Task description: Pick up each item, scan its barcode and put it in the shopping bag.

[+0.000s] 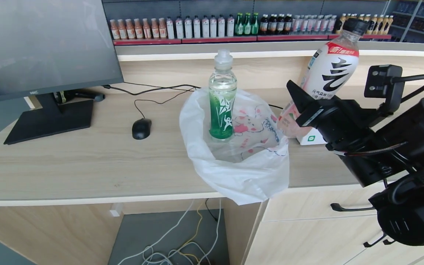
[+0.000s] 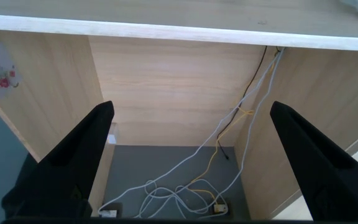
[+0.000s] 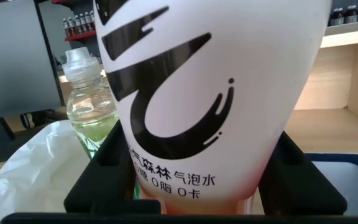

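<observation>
Two bottles stand out at the counter (image 1: pixel 68 165): one green-labelled bottle (image 1: pixel 222 99) to the left and one white-labelled bottle (image 1: pixel 326 73) to the right; there is one white shopping bag (image 1: pixel 234 169); one monitor (image 1: pixel 42 44) at the far left; one black mouse (image 1: pixel 141 129); one small white box (image 1: pixel 312 139) on the right; the far shelf (image 1: pixel 215 39) holds one long row of drinks (image 1: pixel 212 25), too many and too small to count.

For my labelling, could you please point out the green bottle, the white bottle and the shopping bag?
green bottle (image 1: pixel 221 110), head view, on its green label.
white bottle (image 1: pixel 326 79), head view, on its white label.
shopping bag (image 1: pixel 241 176), head view, on its front wall.
</observation>
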Motion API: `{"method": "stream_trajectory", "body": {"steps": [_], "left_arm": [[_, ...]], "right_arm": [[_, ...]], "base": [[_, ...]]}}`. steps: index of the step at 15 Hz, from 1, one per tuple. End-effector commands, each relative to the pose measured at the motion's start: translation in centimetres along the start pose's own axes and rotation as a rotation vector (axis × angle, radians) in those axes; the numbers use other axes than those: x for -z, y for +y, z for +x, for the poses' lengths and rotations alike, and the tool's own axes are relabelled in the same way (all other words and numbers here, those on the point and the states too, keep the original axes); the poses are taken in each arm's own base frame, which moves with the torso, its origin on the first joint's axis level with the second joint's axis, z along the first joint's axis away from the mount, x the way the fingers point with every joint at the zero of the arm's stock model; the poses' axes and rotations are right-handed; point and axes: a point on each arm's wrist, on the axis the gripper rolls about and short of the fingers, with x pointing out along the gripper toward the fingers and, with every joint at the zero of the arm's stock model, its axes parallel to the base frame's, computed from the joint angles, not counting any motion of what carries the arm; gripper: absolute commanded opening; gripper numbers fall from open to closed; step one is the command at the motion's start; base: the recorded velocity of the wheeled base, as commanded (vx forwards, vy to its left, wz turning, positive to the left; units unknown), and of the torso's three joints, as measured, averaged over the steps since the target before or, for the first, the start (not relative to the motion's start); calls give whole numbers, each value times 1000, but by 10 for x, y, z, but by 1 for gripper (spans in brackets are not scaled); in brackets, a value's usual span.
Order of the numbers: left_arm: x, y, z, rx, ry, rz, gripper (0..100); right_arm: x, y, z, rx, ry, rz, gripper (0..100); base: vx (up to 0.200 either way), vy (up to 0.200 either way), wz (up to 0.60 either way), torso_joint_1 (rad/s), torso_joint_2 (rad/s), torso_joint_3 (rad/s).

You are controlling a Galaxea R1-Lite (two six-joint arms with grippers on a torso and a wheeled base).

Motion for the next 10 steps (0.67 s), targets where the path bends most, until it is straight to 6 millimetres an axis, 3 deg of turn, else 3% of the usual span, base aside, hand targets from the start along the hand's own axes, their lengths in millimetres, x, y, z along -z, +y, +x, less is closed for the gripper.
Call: {"method": "stream_trajectory", "body": {"steps": [1,6,8,10], "left_arm": [[0,0,0,0,0,1,100],[0,0,0,0,0,4,100],[0,0,0,0,0,4,100],[0,0,0,0,0,4,100]], "right_arm": [[-4,0,-1,-1,-10,2,0],[-1,1,2,-8,-7,-5,0],[-10,3,14,-20,-67,-18,0],[-6,4,16,-53,-59,-36,0]], "base": [[0,200,0,7,7,12],[0,0,0,0,0,0],[0,0,0,0,0,0],[0,0,0,0,0,0]]}}
